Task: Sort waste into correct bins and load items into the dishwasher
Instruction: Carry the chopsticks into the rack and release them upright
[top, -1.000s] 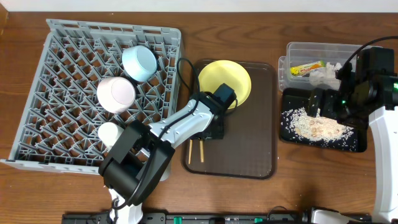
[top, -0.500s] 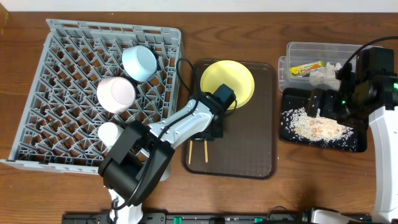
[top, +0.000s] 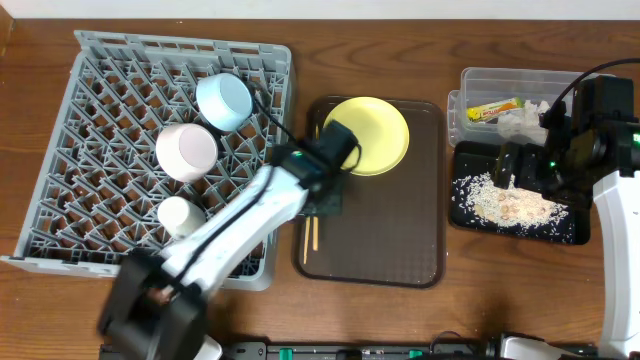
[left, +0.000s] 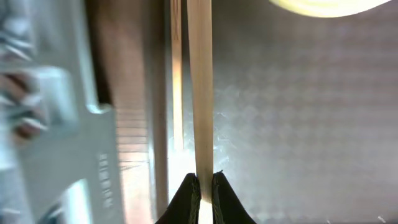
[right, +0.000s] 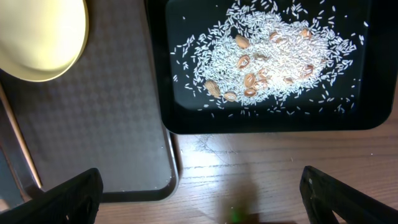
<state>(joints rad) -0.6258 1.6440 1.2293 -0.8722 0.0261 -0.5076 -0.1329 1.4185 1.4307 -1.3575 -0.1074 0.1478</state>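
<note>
My left gripper (top: 322, 207) is shut on a thin wooden chopstick (left: 200, 93) at the left edge of the dark brown serving tray (top: 400, 230). A second chopstick (left: 176, 74) lies alongside it, and the ends of both show in the overhead view (top: 310, 238). The yellow plate (top: 369, 135) lies on the tray's far end. The grey dish rack (top: 100, 210) holds the light blue bowl (top: 224, 101), the pink-white bowl (top: 186, 151) and the white cup (top: 182, 215). My right gripper (right: 205, 199) is open and empty over the black tray (top: 575, 232) of rice scraps (top: 510, 200).
The clear tub (top: 500, 78) at the back right holds the snack wrapper (top: 497, 108) and the crumpled napkin (top: 522, 122). The rack's right wall (left: 56, 124) stands close beside the held chopstick. Bare wood lies in front of the black tray (right: 261, 162).
My left arm has swung left toward the rack, and the held chopstick has shifted a little left with it. The yellow plate lies as flat as before. The right arm has not moved.
</note>
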